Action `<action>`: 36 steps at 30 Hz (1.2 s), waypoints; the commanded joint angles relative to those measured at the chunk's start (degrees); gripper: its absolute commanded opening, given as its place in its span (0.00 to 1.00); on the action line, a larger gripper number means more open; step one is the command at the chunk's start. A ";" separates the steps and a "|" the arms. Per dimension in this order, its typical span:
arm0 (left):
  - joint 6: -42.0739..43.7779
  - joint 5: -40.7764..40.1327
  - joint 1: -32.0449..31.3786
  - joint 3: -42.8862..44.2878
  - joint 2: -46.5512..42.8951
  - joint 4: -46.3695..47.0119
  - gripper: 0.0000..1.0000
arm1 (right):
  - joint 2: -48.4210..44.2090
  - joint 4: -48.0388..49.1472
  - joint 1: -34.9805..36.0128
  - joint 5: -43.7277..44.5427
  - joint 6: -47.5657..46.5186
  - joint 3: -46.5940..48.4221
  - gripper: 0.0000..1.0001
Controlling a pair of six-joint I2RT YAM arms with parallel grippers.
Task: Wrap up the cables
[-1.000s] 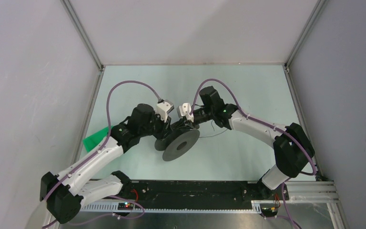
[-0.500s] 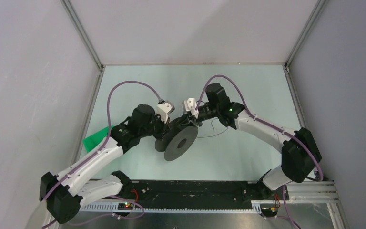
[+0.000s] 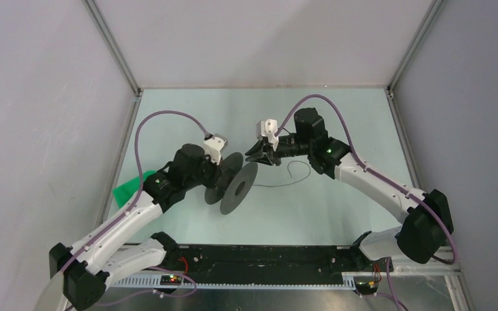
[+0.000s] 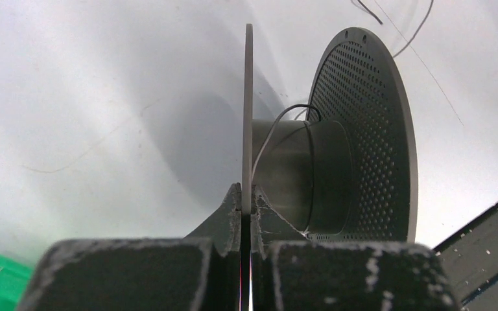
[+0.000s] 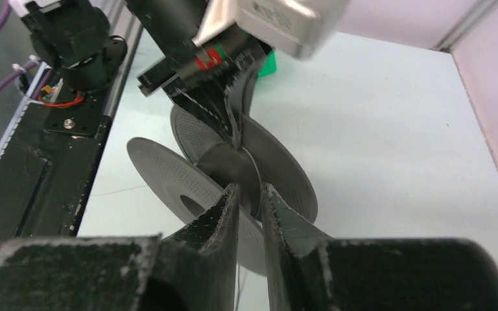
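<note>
Over the pale green table [image 3: 337, 116], the left arm [image 3: 123, 217] and right arm [image 3: 376, 184] bend inward. The left gripper [image 4: 247, 207] is clamped on the dark grey perforated spool's [image 3: 237, 188] flange. The right gripper [image 5: 249, 194], slightly parted, hovers beside it. The thin black wire [image 4: 298, 105] loops off the hub, its tail faint.

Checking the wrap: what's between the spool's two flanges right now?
Left wrist view: the dark hub, with a thin cable strand arcing over it. The left gripper clamps the near flange.
</note>
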 commanded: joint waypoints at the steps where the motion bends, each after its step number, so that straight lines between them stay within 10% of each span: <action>1: -1.35 -4.76 0.02 2.00 -4.43 3.06 0.00 | -1.06 0.39 -0.90 4.76 2.87 1.76 0.23; 20: -9.75 -4.07 4.28 6.23 -12.63 -0.52 0.00 | -3.64 4.93 -1.05 22.62 16.88 -7.55 0.24; 36: -22.37 -1.63 5.09 16.25 -20.04 -2.96 0.00 | -3.70 44.61 2.08 13.49 7.57 -31.30 0.39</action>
